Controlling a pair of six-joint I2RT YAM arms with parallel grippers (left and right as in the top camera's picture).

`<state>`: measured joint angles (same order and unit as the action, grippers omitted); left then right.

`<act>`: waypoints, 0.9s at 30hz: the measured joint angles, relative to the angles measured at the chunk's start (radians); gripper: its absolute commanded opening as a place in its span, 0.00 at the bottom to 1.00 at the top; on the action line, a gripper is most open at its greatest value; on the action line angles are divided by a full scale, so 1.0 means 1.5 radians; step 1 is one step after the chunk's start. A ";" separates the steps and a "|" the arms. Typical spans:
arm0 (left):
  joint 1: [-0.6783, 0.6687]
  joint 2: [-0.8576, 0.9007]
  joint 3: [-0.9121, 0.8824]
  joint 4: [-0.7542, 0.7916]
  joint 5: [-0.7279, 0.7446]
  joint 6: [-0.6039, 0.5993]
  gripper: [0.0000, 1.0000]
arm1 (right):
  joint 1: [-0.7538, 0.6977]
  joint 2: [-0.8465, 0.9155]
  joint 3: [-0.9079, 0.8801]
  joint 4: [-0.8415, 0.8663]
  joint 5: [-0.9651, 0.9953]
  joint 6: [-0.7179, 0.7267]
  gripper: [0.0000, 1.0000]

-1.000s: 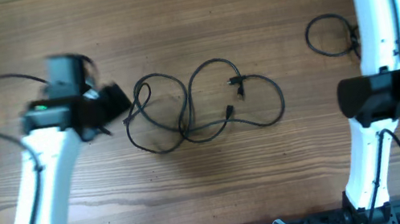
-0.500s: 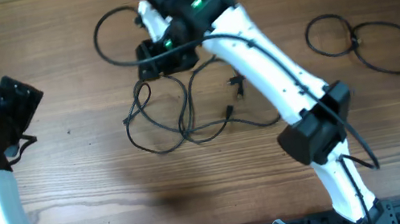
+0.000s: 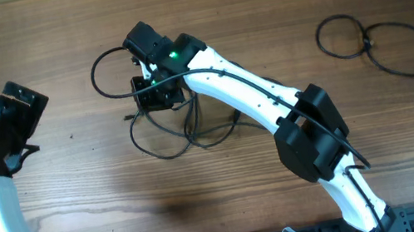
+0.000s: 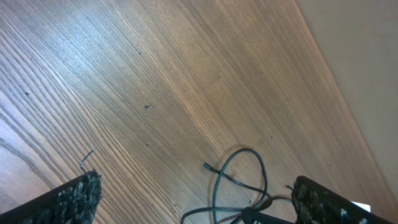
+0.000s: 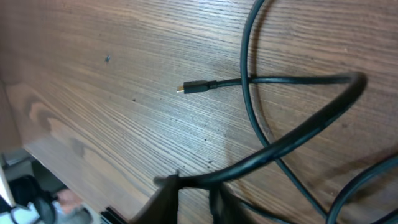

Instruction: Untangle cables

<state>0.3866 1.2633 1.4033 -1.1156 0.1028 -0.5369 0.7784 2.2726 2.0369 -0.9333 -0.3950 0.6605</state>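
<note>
We find the left tool (image 3: 22, 121) at the tabletop's (image 3: 81, 221) left edge, its fingers (image 4: 78, 196) spread wide and holding nothing. The cables (image 3: 192, 140) lie tangled left of centre. The right tool (image 3: 154, 93) sits over their upper left, nearly closed and pinching one strand (image 5: 273, 148). A separate coil (image 3: 365, 41) lies far right.

Tangled cables (image 3: 162, 140): thin black cords in overlapping loops, flat on the worktop (image 3: 83, 229) at centre of the overhead frame, upper part hidden. One small plug end (image 5: 196, 86) lies free, crossed by another cord. A second cable (image 3: 376, 41), two joined loops, lies upper right, well apart.
</note>
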 measured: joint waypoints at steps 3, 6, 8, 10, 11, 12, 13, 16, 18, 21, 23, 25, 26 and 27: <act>0.000 0.000 0.000 0.000 0.000 0.000 1.00 | 0.000 0.000 0.000 -0.001 0.000 -0.027 0.04; 0.000 0.000 0.000 0.000 0.000 0.000 1.00 | -0.006 -0.001 0.019 -0.059 0.000 -0.091 0.05; 0.000 0.000 0.000 0.000 0.000 0.000 1.00 | -0.019 -0.015 0.059 -0.100 0.000 -0.139 0.04; 0.000 0.000 0.000 0.000 0.000 0.000 1.00 | -0.049 -0.073 0.100 -0.109 0.000 -0.173 0.23; 0.000 0.000 0.000 0.000 0.000 0.000 1.00 | -0.065 -0.107 0.113 -0.108 0.001 -0.175 0.33; 0.000 0.000 0.000 0.000 0.000 0.000 1.00 | -0.076 -0.135 0.123 -0.107 0.002 -0.173 0.47; 0.000 0.000 0.000 0.000 0.000 0.000 1.00 | -0.083 -0.159 0.133 -0.103 0.003 -0.167 0.58; 0.000 0.000 0.000 0.000 0.000 0.000 1.00 | -0.053 -0.144 0.134 -0.088 0.012 -0.121 0.64; 0.000 0.000 0.000 0.000 0.000 0.000 1.00 | -0.027 -0.105 0.130 -0.072 0.032 -0.077 0.65; 0.000 0.000 0.000 0.000 0.000 0.000 1.00 | 0.006 -0.031 0.127 -0.047 0.057 -0.020 0.63; 0.000 0.000 0.000 0.000 0.000 0.000 1.00 | 0.019 0.002 0.126 -0.046 0.062 -0.005 0.62; 0.000 0.000 0.000 0.000 0.000 0.000 1.00 | 0.028 0.031 0.126 -0.050 0.064 0.001 0.61; 0.000 0.000 0.000 0.000 0.000 0.000 1.00 | 0.031 0.041 0.126 -0.050 0.065 0.002 0.60; 0.000 0.000 0.000 0.000 0.000 0.000 1.00 | 0.035 0.055 0.126 -0.050 0.067 0.004 0.59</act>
<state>0.3866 1.2633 1.4033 -1.1160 0.1028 -0.5369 0.8310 2.3547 2.2257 -1.0080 -0.2939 0.6666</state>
